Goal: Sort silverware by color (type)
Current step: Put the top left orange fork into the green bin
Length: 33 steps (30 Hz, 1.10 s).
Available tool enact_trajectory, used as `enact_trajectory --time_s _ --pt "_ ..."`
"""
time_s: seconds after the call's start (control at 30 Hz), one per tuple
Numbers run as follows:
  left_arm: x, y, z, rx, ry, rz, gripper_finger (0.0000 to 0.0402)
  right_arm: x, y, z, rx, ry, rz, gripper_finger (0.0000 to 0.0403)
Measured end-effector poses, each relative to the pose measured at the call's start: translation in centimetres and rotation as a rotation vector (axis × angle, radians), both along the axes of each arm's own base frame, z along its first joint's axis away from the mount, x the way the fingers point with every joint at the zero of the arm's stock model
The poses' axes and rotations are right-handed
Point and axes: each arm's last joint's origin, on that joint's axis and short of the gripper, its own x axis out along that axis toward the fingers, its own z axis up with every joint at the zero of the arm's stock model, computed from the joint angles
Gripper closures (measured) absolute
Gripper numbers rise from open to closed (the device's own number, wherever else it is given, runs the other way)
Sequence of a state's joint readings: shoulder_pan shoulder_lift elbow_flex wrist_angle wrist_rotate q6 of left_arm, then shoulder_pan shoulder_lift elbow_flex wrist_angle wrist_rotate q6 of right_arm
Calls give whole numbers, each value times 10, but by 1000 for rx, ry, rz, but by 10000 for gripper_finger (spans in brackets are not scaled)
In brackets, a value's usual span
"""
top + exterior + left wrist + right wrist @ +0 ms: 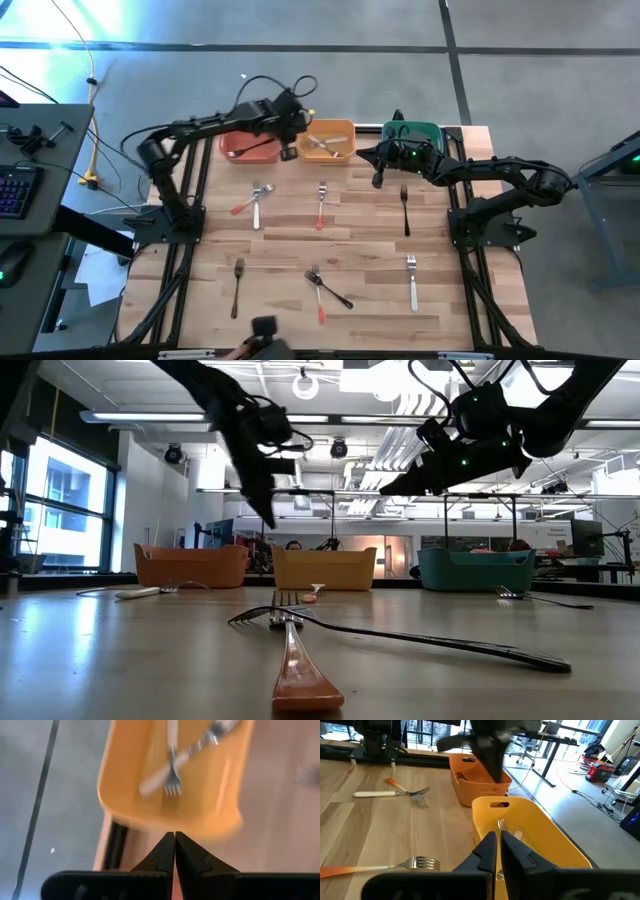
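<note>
The wooden desk [290, 250] holds three bins along its far edge: red bin [249, 146], orange bin [328, 141], green bin [412, 133]. Forks [321, 203] lie scattered on the desk; white ones [172, 770] sit in the orange bin. The left claw [290, 152] hangs beside the orange bin, fingers together, empty. The right claw [378, 181] hangs near the green bin, fingers together, empty.
</note>
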<state>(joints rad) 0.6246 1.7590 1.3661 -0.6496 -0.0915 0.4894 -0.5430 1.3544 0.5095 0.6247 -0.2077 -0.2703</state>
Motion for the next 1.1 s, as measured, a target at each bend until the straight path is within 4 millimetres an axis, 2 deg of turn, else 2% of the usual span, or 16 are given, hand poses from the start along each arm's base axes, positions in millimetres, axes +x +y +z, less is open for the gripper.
enact_trajectory --time_s 0.3,0.43,0.6,0.8,0.93,1.1 --pt "-82 -63 16 12 2 97 401 0 0 0 7 -2 -1 396" --pt "-105 -92 19 -26 -19 124 401 0 0 0 11 -4 -2 396" --pt "-112 -125 18 -60 -56 61 401 1 2 -1 104 -24 -14 396" --pt "-108 -155 5 -122 -37 8 401 8 17 -3 58 18 61 396" --pt "-107 -168 -16 -176 31 54 396 12 25 -3 50 18 95 396" --pt "-108 -170 -44 -213 120 164 373 14 29 -3 22 25 120 396"
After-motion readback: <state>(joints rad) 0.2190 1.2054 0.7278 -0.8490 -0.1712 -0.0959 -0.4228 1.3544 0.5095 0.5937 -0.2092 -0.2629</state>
